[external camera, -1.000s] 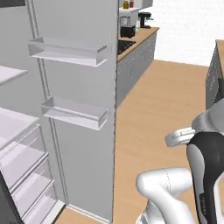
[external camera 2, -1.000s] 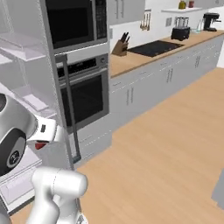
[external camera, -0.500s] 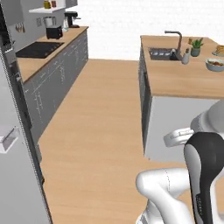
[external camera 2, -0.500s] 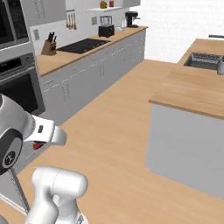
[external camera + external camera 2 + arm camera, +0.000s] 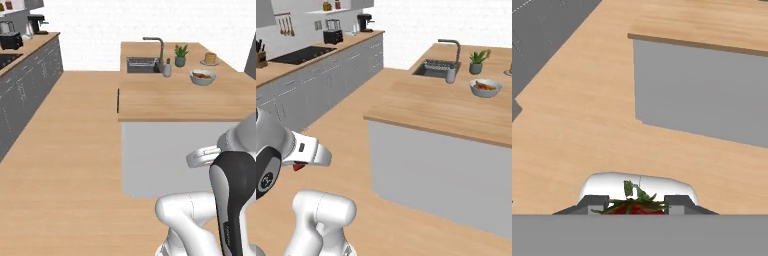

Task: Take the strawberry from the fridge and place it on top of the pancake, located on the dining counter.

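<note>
With my pincer (image 5: 635, 202) clenched on the strawberry (image 5: 633, 207), I judged it best to carry it level toward the pancake (image 5: 210, 58), upper right on the desk (image 5: 165, 100).

Strawberry (image 5: 633, 204), red with green leafy top, sits clamped between the end effector (image 5: 634, 202) fingertips. Pancake (image 5: 210, 58), small tan stack on a grey plate, lies at the far corner of the light-wood bench (image 5: 165, 100).
</note>
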{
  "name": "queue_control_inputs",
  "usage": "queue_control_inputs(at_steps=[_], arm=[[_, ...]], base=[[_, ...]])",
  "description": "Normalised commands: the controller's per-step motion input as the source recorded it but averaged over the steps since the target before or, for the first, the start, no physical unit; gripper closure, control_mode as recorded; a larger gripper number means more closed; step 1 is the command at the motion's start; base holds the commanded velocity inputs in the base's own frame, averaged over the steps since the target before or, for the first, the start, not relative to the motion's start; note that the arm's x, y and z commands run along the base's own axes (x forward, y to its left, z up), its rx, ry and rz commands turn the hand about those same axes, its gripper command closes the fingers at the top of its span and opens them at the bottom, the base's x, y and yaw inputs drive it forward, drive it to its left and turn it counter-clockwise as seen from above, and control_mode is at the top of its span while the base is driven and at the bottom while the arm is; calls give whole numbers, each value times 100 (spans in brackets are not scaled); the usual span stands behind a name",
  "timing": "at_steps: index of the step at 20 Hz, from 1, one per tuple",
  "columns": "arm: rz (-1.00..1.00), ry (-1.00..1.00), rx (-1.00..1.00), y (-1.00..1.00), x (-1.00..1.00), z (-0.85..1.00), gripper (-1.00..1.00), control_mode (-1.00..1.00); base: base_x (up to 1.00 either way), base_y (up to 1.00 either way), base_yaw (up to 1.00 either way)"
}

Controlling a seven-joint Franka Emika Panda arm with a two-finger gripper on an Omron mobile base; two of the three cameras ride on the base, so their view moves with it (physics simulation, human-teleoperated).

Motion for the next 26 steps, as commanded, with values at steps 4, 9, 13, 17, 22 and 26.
queue_control_inputs(at_steps=[4,9,13,17,22,26], arm=[[0,0,0,0,0,0,100,100],[0,0,0,0,0,0,100,100],[0,0,0,0,0,0,100,100],[0,0,0,0,0,0,100,100],[0,0,0,0,0,0,100,100],[0,0,0,0,0,0,100,100]], base=[[47,-100,-20],[29,-100,-27],[1,-100,-38],[0,-100,-44],[47,-100,-16],[62,-100,7]])
